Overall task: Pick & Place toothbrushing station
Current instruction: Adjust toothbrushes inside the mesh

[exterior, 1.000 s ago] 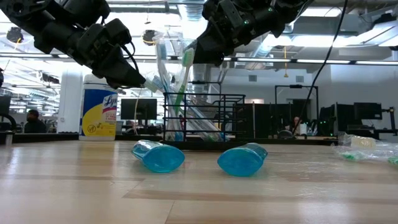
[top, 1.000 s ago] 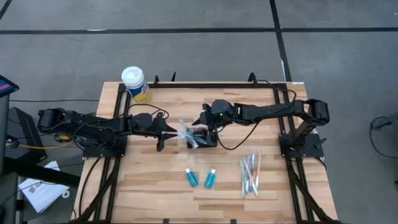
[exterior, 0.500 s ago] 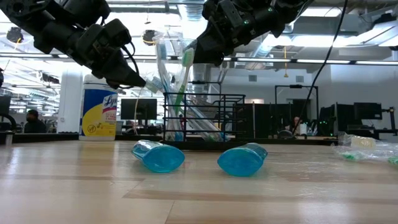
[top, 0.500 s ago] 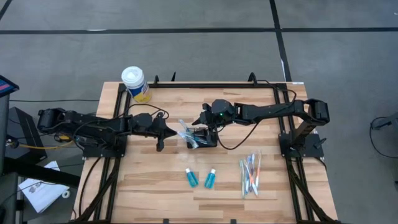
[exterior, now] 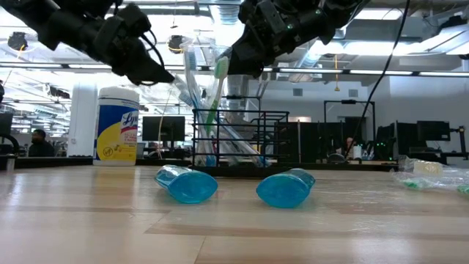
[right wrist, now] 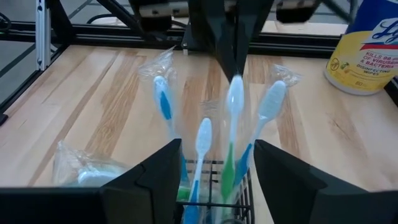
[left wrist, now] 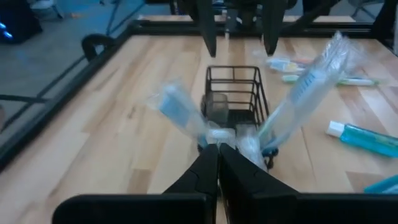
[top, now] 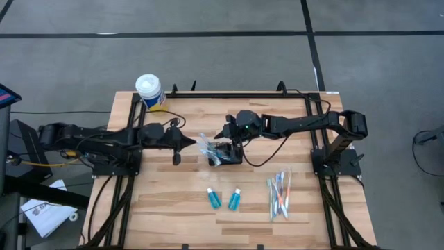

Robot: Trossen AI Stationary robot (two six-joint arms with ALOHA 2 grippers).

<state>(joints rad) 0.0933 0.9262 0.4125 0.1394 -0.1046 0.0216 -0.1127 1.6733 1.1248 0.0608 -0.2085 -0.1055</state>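
Note:
The toothbrushing station, a small black wire basket [top: 227, 154] [left wrist: 233, 93], stands on the wooden table near its middle. Wrapped toothbrushes [right wrist: 235, 99] [exterior: 192, 81] stand in it, heads up and leaning outward. My left gripper [top: 194, 142] [exterior: 172, 75] [left wrist: 217, 148] is shut. It hovers just left of the basket, beside the toothbrush that leans toward it. My right gripper [top: 223, 135] [exterior: 229, 66] [right wrist: 216, 144] hangs open above the basket, with the brush heads between its fingers. Two teal tubes [top: 214, 199] [top: 234, 199] lie on their sides nearer the front.
Several loose wrapped toothbrushes [top: 279, 194] lie at the front right. A white-lidded canister with a yellow label [top: 151, 94] [exterior: 117, 125] stands at the far left corner. A black cable [top: 267, 158] runs over the table right of the basket.
My left gripper has shut and risen beside the basket. The basket and my right gripper have kept still.

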